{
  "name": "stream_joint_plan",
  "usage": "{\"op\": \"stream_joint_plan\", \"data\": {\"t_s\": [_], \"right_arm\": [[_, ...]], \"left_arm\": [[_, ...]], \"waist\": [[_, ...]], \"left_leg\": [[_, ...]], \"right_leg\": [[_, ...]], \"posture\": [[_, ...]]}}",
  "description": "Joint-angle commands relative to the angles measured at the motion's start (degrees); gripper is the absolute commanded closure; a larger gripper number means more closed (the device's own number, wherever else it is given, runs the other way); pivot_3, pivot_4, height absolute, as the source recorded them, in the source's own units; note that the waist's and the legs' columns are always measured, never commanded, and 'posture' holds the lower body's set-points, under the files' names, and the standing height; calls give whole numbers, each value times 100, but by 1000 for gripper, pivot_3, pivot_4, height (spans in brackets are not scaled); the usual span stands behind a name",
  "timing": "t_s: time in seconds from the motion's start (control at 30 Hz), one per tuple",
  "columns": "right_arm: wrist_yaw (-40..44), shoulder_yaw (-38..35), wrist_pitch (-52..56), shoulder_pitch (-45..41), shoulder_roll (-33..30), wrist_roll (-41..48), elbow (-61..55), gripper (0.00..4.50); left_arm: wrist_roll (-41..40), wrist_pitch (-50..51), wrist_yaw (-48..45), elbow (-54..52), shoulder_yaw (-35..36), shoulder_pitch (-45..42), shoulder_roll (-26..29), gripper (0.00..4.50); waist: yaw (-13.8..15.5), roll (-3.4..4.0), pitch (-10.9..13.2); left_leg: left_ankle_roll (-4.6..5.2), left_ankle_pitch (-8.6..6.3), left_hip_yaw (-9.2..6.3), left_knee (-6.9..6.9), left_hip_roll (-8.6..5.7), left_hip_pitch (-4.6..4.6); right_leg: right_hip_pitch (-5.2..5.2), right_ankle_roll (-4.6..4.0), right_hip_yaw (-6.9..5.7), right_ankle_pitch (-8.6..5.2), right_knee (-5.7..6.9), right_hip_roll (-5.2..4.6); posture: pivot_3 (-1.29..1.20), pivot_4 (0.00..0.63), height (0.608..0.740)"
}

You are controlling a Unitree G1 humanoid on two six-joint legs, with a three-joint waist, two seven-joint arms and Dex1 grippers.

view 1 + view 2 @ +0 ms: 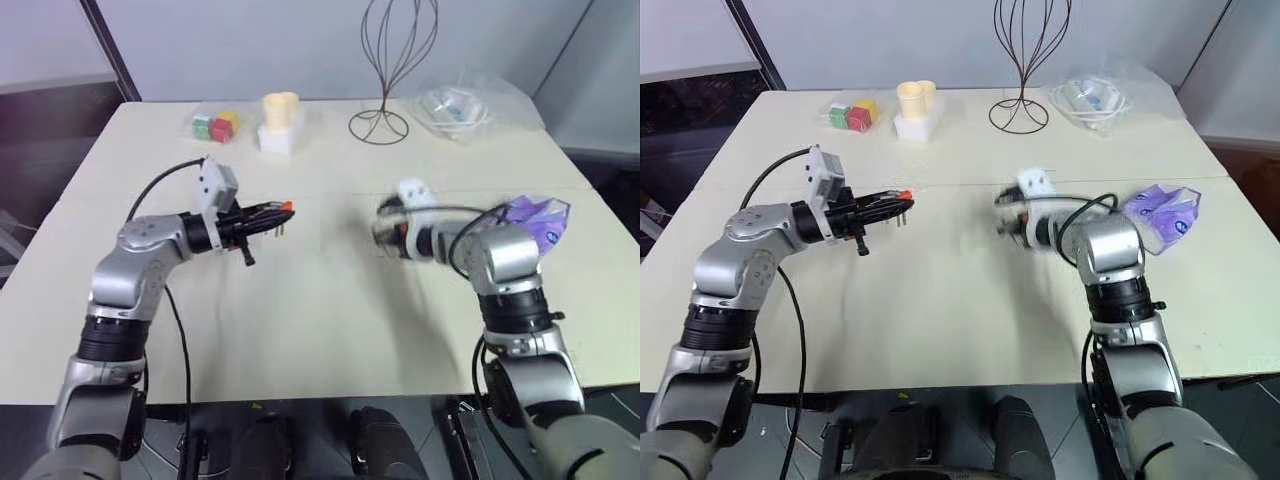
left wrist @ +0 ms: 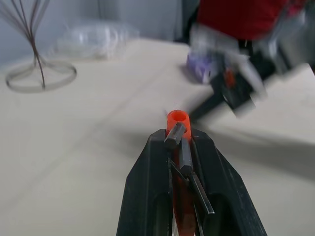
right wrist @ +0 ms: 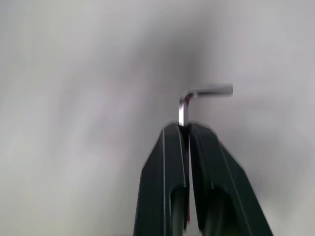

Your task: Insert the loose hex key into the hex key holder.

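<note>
The right gripper [image 3: 187,129] is pinching the thin, stiff, slippery grey metal L-shaped hex key [image 3: 197,98] by its long leg above the table [image 1: 330,320], facing the left gripper [image 2: 179,140] clenching the red-orange plastic holder [image 2: 177,120]

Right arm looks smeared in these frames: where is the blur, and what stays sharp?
Left eye view: the right hand is motion-blurred; the left hand and hex key holder are crisp. Left wrist view: the holder is sharp, the far right arm is streaked. Right wrist view: the background is all smear, yet the loose hex key reads clearly.
</note>
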Motion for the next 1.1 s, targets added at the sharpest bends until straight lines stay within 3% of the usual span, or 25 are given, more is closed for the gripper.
{"op": "stream_joint_plan", "data": {"t_s": [0.03,0.2,0.4,0.67,1.1], "right_arm": [[294,-497,-1729,-182,3,197,-371,4453],[511,-753,-2471,-188,411,713,-465,4453],[371,-957,-2633,-346,1083,1493,-684,4453],[117,-908,-2654,-444,1403,1995,-904,4453],[103,-446,-2815,-90,1522,2003,-947,4453]], "left_arm": [[13,-71,-388,352,-3,-129,154,4500],[-93,21,-669,1293,36,-920,-109,4500],[48,-11,-1132,2337,-115,-1930,-521,4500],[196,-216,-1471,3320,-94,-2737,-904,4500],[99,-171,-1494,3159,29,-2950,-1105,4500]], "waist": [[47,-2,-1],[70,-10,0],[35,-8,-1],[18,-8,0],[19,-8,0]], "left_leg": [[1,-1,-1,-1,1,-1],[15,-9,-9,8,-7,-19],[13,-7,-9,16,-5,-41],[13,-7,-8,13,-2,-45],[13,-7,-8,14,-3,-55]], "right_leg": [[-1,1,-1,0,-1,1],[7,2,-6,0,-8,-7],[-13,3,-7,1,-2,-3],[-23,3,-7,1,1,0],[-31,3,-6,1,2,-1]], "posture": [[0,150,740],[0,150,740],[0,150,740],[0,150,740],[0,150,740]]}}
